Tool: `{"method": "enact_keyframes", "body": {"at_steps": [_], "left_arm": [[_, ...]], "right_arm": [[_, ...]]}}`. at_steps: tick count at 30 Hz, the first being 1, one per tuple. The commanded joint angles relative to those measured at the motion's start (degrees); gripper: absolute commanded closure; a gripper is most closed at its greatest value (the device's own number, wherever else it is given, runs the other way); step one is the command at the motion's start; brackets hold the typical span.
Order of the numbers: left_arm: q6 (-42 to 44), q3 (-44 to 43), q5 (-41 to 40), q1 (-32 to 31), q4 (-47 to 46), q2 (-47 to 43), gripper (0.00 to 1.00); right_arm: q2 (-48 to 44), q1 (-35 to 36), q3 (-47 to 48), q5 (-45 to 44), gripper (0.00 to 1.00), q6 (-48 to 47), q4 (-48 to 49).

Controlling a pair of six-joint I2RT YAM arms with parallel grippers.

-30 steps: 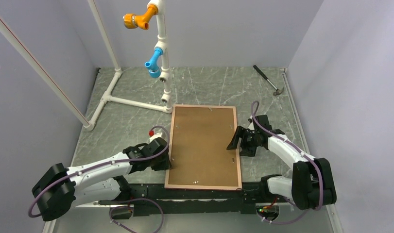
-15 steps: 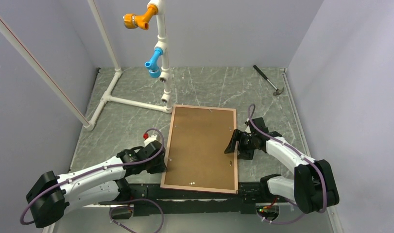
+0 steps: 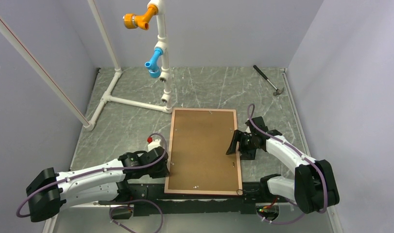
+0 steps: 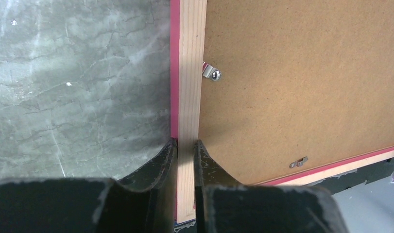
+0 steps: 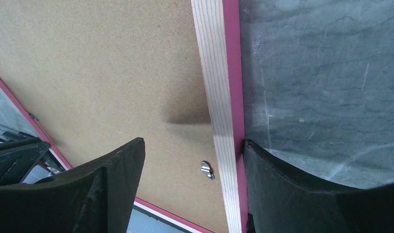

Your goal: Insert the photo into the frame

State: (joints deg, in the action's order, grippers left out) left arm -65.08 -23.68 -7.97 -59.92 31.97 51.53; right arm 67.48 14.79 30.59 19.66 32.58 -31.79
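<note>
on the dark marbled table [image 3: 136,121] the frame [image 4: 189,73] lies face down, pale wood back upward and pink-red edge showing round it, between the two arms near their bases. the left gripper [image 4: 185,145] is pinched nearly closed on the frame's left rail, one finger against the pink outer edge and the other at the inner lip by the brown backing panel [image 3: 202,145]. the right gripper [image 5: 192,145] is spread wide and holds nothing; it straddles the right rail, with its outer finger touching the pink edge and its inner finger hanging over the panel. the frame is filled edge to edge by the backing panel. the photo itself is out of sight in every view; it is probably under the panel, but that cannot be confirmed. a small metal turn clip [image 4: 212,74] sits just inside the left rail and another [image 5: 207,170] just inside the right; whether they lock the panel is too small to tell. the step looks like handling the loaded frame with both arms. to do it well, the right fingers should close squarely on the rail alone, not on the panel, before any lift. both arms should then move together and level, because one-sided pull could twist the thin frame or let the panel shift.
</note>
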Motion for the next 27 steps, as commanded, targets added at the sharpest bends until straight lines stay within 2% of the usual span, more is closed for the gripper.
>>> {"method": "enact_keyframes", "body": {"at_steps": [1, 3, 5, 7, 12, 14, 19, 27], "left_arm": [[-3.93, -0.1, 2.75, -2.76, -3.72, 1.31, 0.92], [-4.05, -0.94, 1.97, -3.1, -3.04, 2.02, 0.79], [-3.86, -1.99, 0.77, -3.18, -1.72, 2.1, 0.56], [-3.71, -3.13, -0.55, -3.18, -0.08, 1.6, 0.39], [-3.75, -4.45, -3.63, -3.03, 1.8, -0.97, 0.12], [-3.64, -4.24, -3.9, -2.68, 0.35, -1.33, 0.1], [-2.75, -5.19, -3.28, -0.87, -3.37, 1.81, 0.14], [0.55, -10.27, -2.77, 5.32, -3.72, 10.56, 0.31]], "right_arm": [[-1.04, 0.83, 2.29, 4.41, 0.25, 1.56, 2.03], [-0.15, 0.82, 2.56, 3.75, 0.25, 1.02, 1.95], [0.75, 0.85, 3.29, 3.26, 0.25, 0.47, 1.83], [1.33, 0.85, 4.08, 2.38, 0.25, 0.0, 1.41], [1.63, 0.85, 5.63, 1.02, 0.25, -0.73, 0.61], [1.86, 0.83, 5.79, 0.9, 0.25, -1.01, 0.51], [2.16, 0.79, 5.22, 1.16, 0.25, -1.12, 0.97], [2.56, 0.76, 4.95, 1.15, 0.24, -1.58, 1.11]]}}
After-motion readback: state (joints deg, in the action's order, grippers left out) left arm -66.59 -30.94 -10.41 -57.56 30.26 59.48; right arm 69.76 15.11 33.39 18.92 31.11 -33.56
